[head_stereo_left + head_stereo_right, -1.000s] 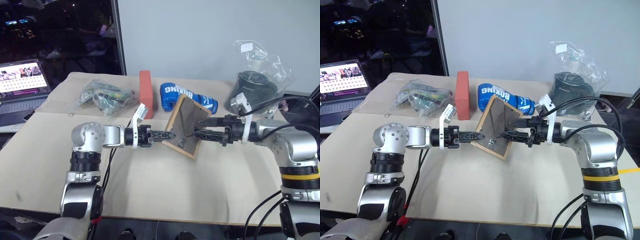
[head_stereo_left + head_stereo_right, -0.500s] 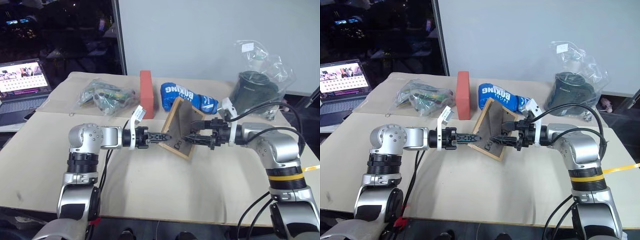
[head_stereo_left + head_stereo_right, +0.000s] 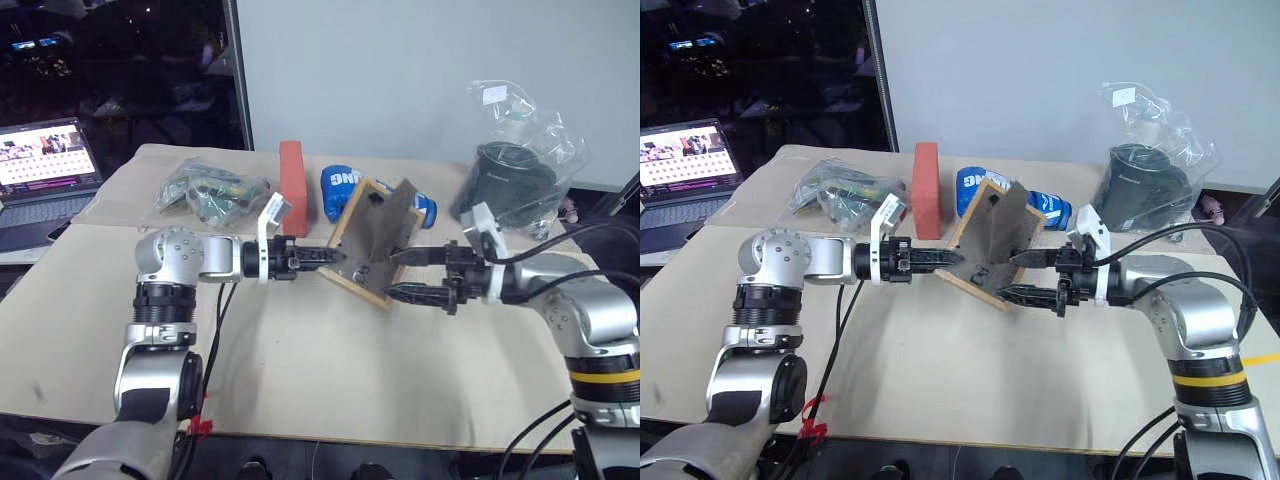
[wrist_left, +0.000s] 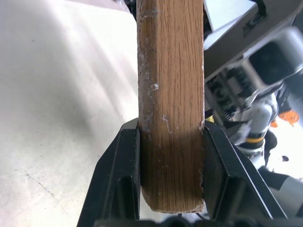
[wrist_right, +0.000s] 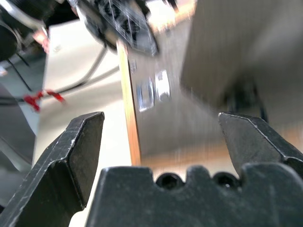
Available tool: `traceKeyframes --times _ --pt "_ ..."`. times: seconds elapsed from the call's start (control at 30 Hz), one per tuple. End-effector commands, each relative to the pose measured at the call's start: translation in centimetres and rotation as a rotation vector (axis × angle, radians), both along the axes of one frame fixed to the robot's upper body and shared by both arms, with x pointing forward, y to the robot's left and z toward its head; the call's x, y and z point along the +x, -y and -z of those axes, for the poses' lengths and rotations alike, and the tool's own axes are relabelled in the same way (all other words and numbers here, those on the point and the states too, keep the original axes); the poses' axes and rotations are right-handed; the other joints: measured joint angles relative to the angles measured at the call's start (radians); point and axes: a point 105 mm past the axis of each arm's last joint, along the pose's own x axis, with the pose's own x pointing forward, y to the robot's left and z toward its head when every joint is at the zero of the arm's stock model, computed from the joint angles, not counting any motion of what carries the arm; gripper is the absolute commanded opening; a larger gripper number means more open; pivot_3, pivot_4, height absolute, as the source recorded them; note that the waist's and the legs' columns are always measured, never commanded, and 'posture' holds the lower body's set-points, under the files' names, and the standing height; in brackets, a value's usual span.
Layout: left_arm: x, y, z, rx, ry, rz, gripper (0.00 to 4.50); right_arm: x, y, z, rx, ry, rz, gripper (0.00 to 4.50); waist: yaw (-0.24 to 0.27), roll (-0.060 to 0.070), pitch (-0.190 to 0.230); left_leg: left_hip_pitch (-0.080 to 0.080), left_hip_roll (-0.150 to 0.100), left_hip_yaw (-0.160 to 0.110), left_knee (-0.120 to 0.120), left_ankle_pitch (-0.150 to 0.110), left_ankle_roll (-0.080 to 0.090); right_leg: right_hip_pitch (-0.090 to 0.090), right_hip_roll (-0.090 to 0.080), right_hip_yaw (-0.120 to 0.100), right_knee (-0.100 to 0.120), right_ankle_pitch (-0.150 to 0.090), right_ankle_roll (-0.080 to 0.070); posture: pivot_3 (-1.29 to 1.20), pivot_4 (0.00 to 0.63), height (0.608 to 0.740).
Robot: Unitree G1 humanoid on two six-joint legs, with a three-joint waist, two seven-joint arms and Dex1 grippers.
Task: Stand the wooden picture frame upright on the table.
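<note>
- Grey wall behind; dark window at the left, with an open laptop (image 3: 45, 170) below it.
- Table (image 3: 300, 360): pale beige, two boards meeting at a seam.
- Far side of the table, left to right: clear bag of small items (image 3: 210, 190), red-orange block (image 3: 292, 187) standing on end, blue boxing glove (image 3: 345, 188), plastic bag holding a dark round object (image 3: 515, 170).
- Picture frame (image 3: 370, 245): held tilted above mid-table, dark back toward the camera, fold-out stand (image 3: 1012, 218) swung out from the back.
- Left gripper (image 3: 330, 256): clamped on the frame's wooden edge; its fingers (image 4: 124, 179) press both faces of the wood.
- Right gripper (image 3: 402, 274): fingers spread wide, just beside the frame's lower right corner, holding nothing.
</note>
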Motion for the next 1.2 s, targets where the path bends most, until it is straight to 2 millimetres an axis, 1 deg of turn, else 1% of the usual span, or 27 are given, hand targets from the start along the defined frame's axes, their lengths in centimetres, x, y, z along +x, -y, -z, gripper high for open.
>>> traceKeyframes --times 0.03,0.1,0.17,0.2,0.23,0.3,0.33,0.37,0.4,0.43,0.53,0.6,0.7,0.8,0.87,1.0,1.13,1.2 --pt "-0.6 0.5 -2.8 -0.07 0.074 0.054 1.15 -1.0 2.8 0.8 -0.097 -0.011 0.064 4.47 0.006 0.0 0.0 0.0 0.0 0.0 0.0 0.0 0.0 0.0 0.0 0.0 0.0 0.0 0.0 0.0 0.15 0.73" --pt "-0.6 0.4 -2.7 -0.078 0.061 0.055 1.15 -1.9 3.4 1.3 -0.126 -0.033 0.069 4.47 0.016 0.0 0.0 -0.002 0.0 0.0 0.0 0.0 0.0 0.0 0.0 0.0 -0.001 0.0 0.0 0.0 0.15 0.73" --pt "-0.6 0.4 -2.6 -0.111 0.021 0.064 1.15 -1.4 4.3 1.7 -0.145 0.03 0.154 4.47 0.017 0.0 0.0 -0.002 0.0 0.0 0.0 0.0 0.001 -0.001 0.0 0.0 -0.001 0.0 0.0 0.0 0.15 0.73" --pt "-0.6 0.4 -2.5 -0.124 0.0 0.069 1.15 -0.8 4.9 2.0 -0.176 0.106 0.205 4.47 0.017 0.0 0.0 -0.002 0.0 0.0 0.001 0.0 0.001 -0.001 0.0 0.0 0.0 0.0 0.0 0.0 0.15 0.73" --pt "-0.8 0.5 -2.3 -0.141 -0.034 0.085 1.15 0.1 5.6 2.0 -0.222 0.234 0.28 4.47 0.017 0.0 0.0 -0.002 0.0 0.0 0.001 0.0 0.001 -0.001 0.0 0.0 0.0 0.0 0.0 0.0 0.15 0.73" --pt "-1.2 0.7 -1.8 -0.169 -0.103 0.125 1.15 1.3 6.4 1.8 -0.272 0.425 0.386 4.47 0.016 0.0 0.0 -0.002 0.0 0.0 0.003 0.0 0.001 -0.001 0.0 0.0 0.0 -0.001 0.002 0.0 0.15 0.73" --pt "-1.3 0.8 -1.3 -0.183 -0.141 0.134 1.15 1.9 6.9 1.4 -0.339 0.583 0.446 4.47 0.014 0.0 0.0 -0.002 0.0 0.0 0.004 0.0 0.001 -0.001 0.0 0.0 0.001 -0.001 0.002 0.0 0.15 0.73" --pt "-1.2 0.8 -0.9 -0.188 -0.168 0.135 1.15 2.2 7.0 1.0 -0.388 0.704 0.479 4.47 0.015 0.0 0.0 -0.002 0.0 0.0 0.005 0.0 0.001 -0.001 0.0 0.0 0.001 -0.001 0.002 0.0 0.15 0.73" --pt "-1.2 0.8 -0.4 -0.188 -0.192 0.133 1.15 2.4 7.1 1.0 -0.424 0.789 0.5 4.47 0.016 0.0 0.0 -0.002 0.0 0.0 0.005 0.0 0.001 -0.001 0.0 0.0 0.001 -0.001 0.003 0.0 0.15 0.73" --pt "-1.1 0.9 0.0 -0.191 -0.221 0.133 1.15 2.3 7.1 0.9 -0.473 0.891 0.504 4.47 0.016 0.0 0.0 -0.002 0.0 0.0 0.005 0.0 0.001 -0.001 0.0 0.0 0.001 -0.001 0.003 0.0 0.15 0.73" --pt "-1.0 1.1 1.0 -0.184 -0.279 0.137 1.15 1.4 6.0 1.3 -0.556 1.091 0.439 4.47 0.017 0.0 0.0 -0.003 0.0 0.0 0.005 0.0 0.001 -0.001 0.0 0.0 0.001 -0.001 0.002 0.0 0.15 0.73" --pt "-0.9 1.1 1.2 -0.181 -0.294 0.137 1.15 1.0 5.1 1.2 -0.558 1.164 0.409 4.47 0.016 0.0 0.0 -0.003 0.0 0.0 0.004 0.0 0.001 -0.001 0.0 0.0 0.001 0.0 0.0 0.0 0.15 0.73" --pt "-0.9 1.0 1.4 -0.176 -0.306 0.14 1.15 0.4 3.4 1.1 -0.557 1.266 0.346 4.47 0.013 0.0 0.0 -0.002 0.0 0.0 0.005 0.0 0.001 -0.001 0.0 0.0 0.001 0.002 -0.002 0.0 0.15 0.73" --pt "-1.3 1.3 1.6 -0.161 -0.299 0.161 1.15 0.0 1.8 2.3 -0.641 1.346 0.208 4.47 0.011 0.0 0.0 -0.002 0.0 0.0 0.005 0.0 0.001 0.0 0.0 0.0 0.001 0.001 -0.002 0.0 0.15 0.73" --pt "-1.6 1.5 1.5 -0.163 -0.289 0.186 1.15 0.0 1.3 2.3 -0.645 1.381 0.19 4.47 0.01 0.0 0.0 -0.002 0.0 0.0 0.006 0.0 0.001 0.0 0.0 0.0 0.001 0.001 -0.002 0.0 0.15 0.73" --pt "-1.8 1.6 1.5 -0.156 -0.288 0.194 1.15 0.4 1.0 1.5 -0.623 1.44 0.211 4.47 0.01 0.0 0.0 -0.002 0.0 0.0 0.006 0.0 0.001 0.0 0.0 0.0 0.002 0.002 -0.003 0.0 0.15 0.73" --pt "-2.0 1.3 1.3 -0.161 -0.269 0.202 1.15 0.5 1.2 1.0 -0.591 1.445 0.225 3.46 0.009 0.0 0.0 -0.002 0.0 -0.001 0.006 0.0 0.001 0.001 0.0 0.0 0.002 0.002 -0.004 0.0 0.15 0.73" --pt "-2.1 1.1 1.1 -0.16 -0.241 0.203 1.15 0.5 1.3 0.8 -0.576 1.444 0.234 2.72 0.009 0.0 0.0 -0.002 0.0 -0.001 0.006 0.0 0.001 0.001 0.0 0.0 0.002 0.002 -0.004 0.0 0.15 0.73"
